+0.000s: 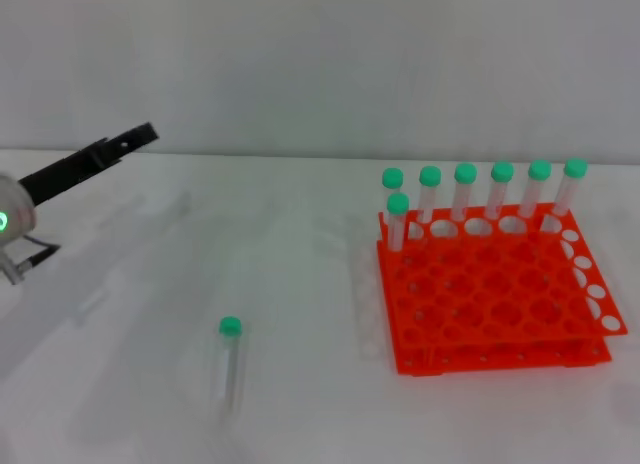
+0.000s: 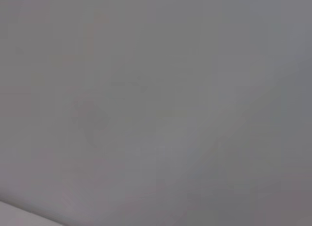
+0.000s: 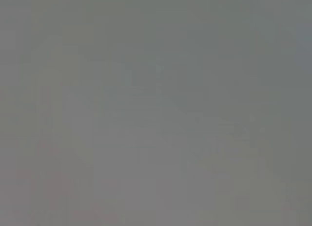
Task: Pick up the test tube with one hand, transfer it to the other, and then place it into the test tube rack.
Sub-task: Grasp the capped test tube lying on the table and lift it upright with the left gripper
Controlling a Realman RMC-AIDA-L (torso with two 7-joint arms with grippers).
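Left gripper (image 1: 140, 137): raised over the table's left edge, holding nothing; finger state cannot be told.
Tube (image 1: 229, 362): lying flat near the front edge, left of centre, cap pointing rearward, free for pickup.
Rack (image 1: 490, 304): right side; seven capped tubes upright in rear holes, front holes free.
Right gripper: unseen.
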